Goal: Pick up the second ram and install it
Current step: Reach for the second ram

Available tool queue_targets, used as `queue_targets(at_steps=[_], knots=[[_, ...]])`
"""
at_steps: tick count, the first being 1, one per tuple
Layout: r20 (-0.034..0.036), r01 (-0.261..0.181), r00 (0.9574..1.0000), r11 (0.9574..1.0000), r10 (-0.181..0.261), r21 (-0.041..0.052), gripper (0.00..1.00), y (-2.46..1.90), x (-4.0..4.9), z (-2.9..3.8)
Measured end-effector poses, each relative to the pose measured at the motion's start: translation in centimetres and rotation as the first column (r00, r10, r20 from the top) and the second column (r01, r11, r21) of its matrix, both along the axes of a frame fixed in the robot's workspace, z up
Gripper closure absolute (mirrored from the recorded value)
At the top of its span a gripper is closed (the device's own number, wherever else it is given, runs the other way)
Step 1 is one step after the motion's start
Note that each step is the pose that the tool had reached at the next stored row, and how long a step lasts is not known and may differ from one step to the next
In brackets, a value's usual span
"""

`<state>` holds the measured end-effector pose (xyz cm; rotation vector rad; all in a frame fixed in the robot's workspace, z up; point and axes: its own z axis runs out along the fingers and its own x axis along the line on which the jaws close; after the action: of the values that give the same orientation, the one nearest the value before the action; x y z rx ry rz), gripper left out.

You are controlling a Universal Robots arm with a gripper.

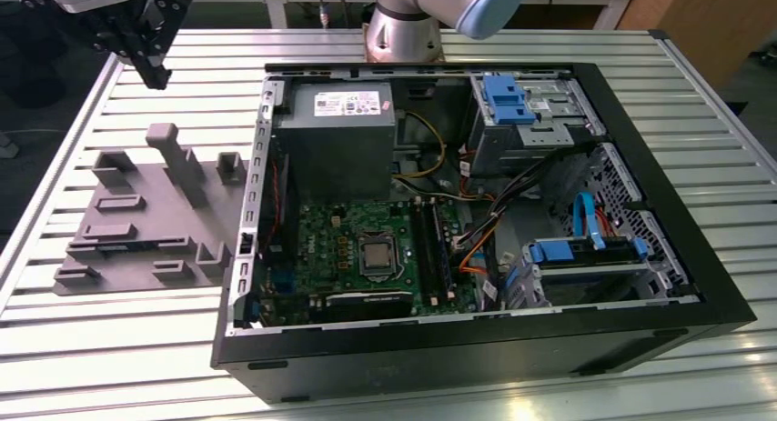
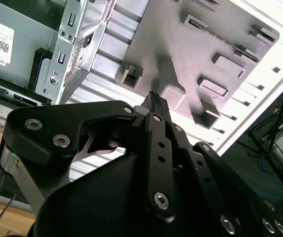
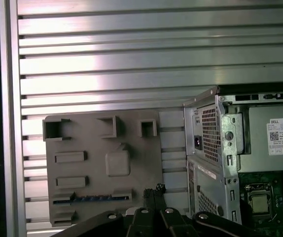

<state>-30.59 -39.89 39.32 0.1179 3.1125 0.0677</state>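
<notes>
One ram (image 3: 99, 198) sits in a slot along the near edge of the grey tray (image 1: 152, 225), which lies on the slatted counter (image 1: 122, 348) at the exterior view's left. Above the tray's far end hangs the pincer (image 1: 155, 75), clenched with nothing in it and well apart from the ram. Just right of the tray stands the open case (image 1: 486, 344), its green motherboard (image 1: 327, 239) and black sockets (image 1: 428, 248) exposed.

Slatted metal table (image 1: 122, 353), grey moulded tray (image 1: 156, 228), open computer case (image 1: 486, 353)
</notes>
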Motion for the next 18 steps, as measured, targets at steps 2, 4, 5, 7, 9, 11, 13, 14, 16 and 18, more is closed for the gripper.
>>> queue_targets(at_steps=[2, 4, 5, 7, 9, 11, 13, 14, 16, 18], knots=[[0.0, 0.0, 1.0, 1.0, 0.0, 0.0, 0.89, 0.0, -0.34, 0.0], [0.0, 0.0, 1.0, 1.0, 0.0, 0.0, 0.89, 0.0, -0.79, 0.0], [-0.0001, 0.0, 1.0, 1.0, 0.0, 0.0, 0.89, 0.0, -1.01, 0.0], [0.0, 0.0, 1.0, 1.0, 0.0, 0.0, 0.89, 0.0, -1.39, -0.01], [-0.0001, 0.0, 1.0, 1.0, 0.0, -0.0001, 0.89, -0.02, -1.7, -0.01], [0.0, 0.0, 1.0, 1.0, 0.0, 0.0, 0.89, -0.07, -1.93, -0.02], [0.0, 0.0, 1.0, 1.0, 0.0, 0.0, 0.89, -0.2, -2.16, -0.02], [0.0, 0.0, 1.0, 1.0, 0.0, 0.0, 0.89, -0.3, -2.29, -0.03], [0.0, 0.0, 1.0, 1.0, 0.0, 0.0001, 0.89, -0.46, -2.5, -0.04], [0.0, 0.0, 1.0, 1.0, 0.0, 0.0001, 0.89, -0.48, -2.53, -0.04]])
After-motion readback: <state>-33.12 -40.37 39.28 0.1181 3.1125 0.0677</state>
